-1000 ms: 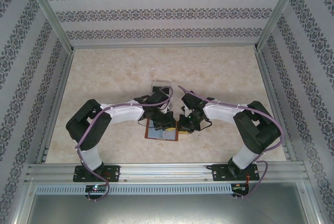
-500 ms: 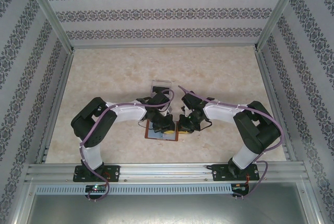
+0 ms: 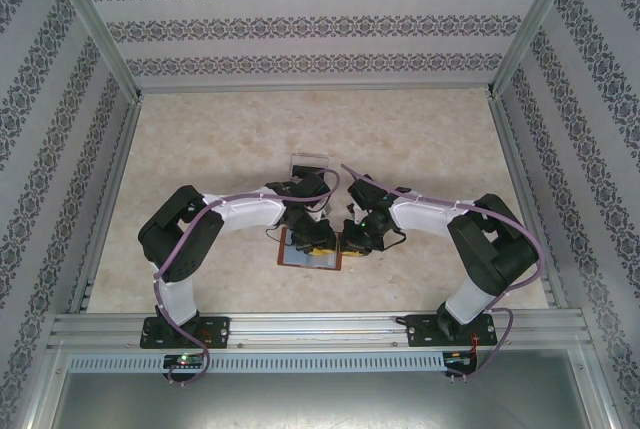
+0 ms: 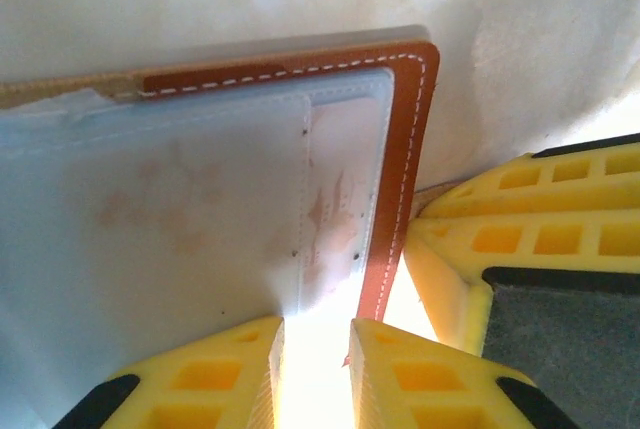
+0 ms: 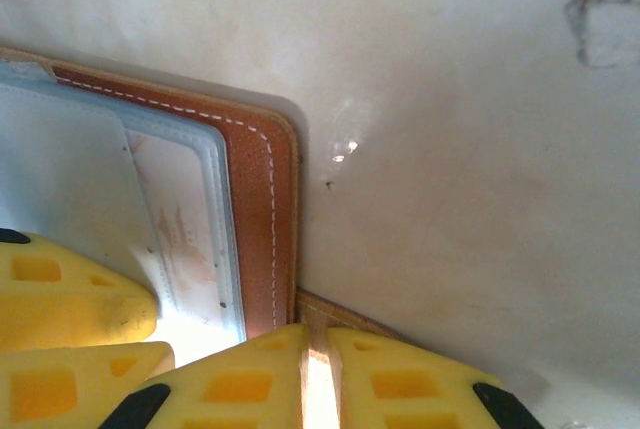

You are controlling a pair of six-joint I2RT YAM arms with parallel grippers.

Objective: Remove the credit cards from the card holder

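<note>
The reddish-brown card holder [image 3: 303, 257] lies open and flat on the table between both arms. In the left wrist view its leather border [image 4: 400, 149] frames grey-blue pockets, and a pale credit card [image 4: 335, 211] with pinkish marks sits inside the end pocket. My left gripper [image 4: 312, 334] stands over that pocket's near edge, jaws a little apart, with glare filling the gap. My right gripper [image 5: 318, 341] is shut on the tan strap tab [image 5: 335, 311] beside the holder's edge [image 5: 262, 209]. The same card [image 5: 180, 224] shows in the right wrist view.
A clear plastic box [image 3: 308, 163] stands just behind the left gripper [image 3: 314, 237]. The right gripper [image 3: 356, 239] is close to it, their yellow fingers [image 4: 520, 219] almost touching. Bare marble-patterned tabletop [image 3: 420, 129] stretches to the patterned walls.
The left arm's elbow has swung slightly right and its gripper has settled onto the card holder. The right arm and the holder have stayed put.
</note>
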